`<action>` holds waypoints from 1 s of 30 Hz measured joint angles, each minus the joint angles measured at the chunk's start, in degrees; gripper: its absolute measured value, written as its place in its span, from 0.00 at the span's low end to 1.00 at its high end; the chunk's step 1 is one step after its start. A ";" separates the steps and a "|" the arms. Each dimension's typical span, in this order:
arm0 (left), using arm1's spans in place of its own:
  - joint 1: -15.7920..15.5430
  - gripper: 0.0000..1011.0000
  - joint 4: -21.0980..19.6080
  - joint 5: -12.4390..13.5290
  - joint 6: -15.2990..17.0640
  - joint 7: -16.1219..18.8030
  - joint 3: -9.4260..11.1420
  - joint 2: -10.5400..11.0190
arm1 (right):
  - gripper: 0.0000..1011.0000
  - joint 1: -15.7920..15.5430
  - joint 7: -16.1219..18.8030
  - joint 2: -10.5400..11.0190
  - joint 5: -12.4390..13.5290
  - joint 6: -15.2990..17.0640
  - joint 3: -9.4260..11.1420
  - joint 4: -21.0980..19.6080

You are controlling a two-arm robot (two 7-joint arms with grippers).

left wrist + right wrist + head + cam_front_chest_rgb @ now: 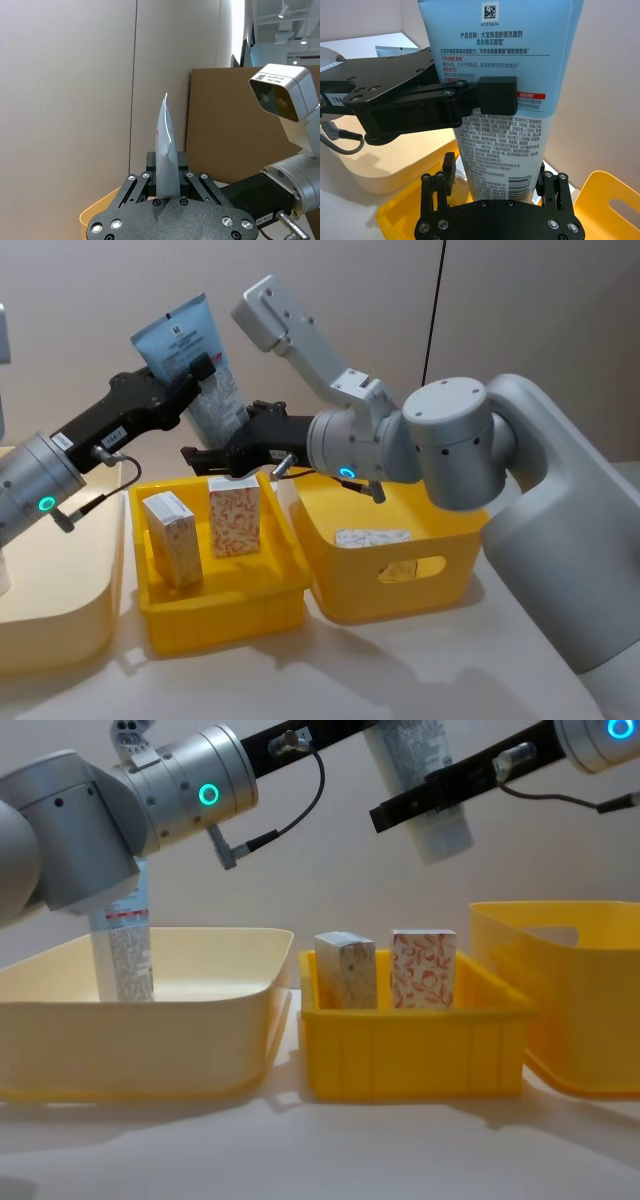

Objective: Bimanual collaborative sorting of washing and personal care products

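My left gripper (205, 375) clamps the upright tube (200, 360); my right gripper (492, 192) waits spread around its lower end (apparently untouching).

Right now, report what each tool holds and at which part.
The left tool clamps the tall light-blue and white squeeze tube across its middle, raised above the small yellow plastic bin. The right tool sits open around the tube's white lower end, not gripping.

White tabletop (400, 670) carries three bins: cream bin (60, 610), small yellow bin (225, 605), large yellow bin (400, 580).
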 joint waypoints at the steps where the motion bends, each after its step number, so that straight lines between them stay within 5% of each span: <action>1: 0.00 0.22 -0.02 -0.01 0.00 0.01 0.02 0.04 | 0.90 0.02 -0.05 -0.05 0.03 0.00 -0.03 0.04; 9: 0.00 0.22 -0.10 -0.07 0.00 0.04 0.09 0.08 | 0.67 0.06 -0.23 -0.21 0.15 -0.03 -0.13 0.20; 30: 0.01 0.22 -0.18 -0.07 0.01 0.06 0.20 0.13 | 0.57 0.13 -0.41 -0.36 0.29 -0.09 -0.25 0.35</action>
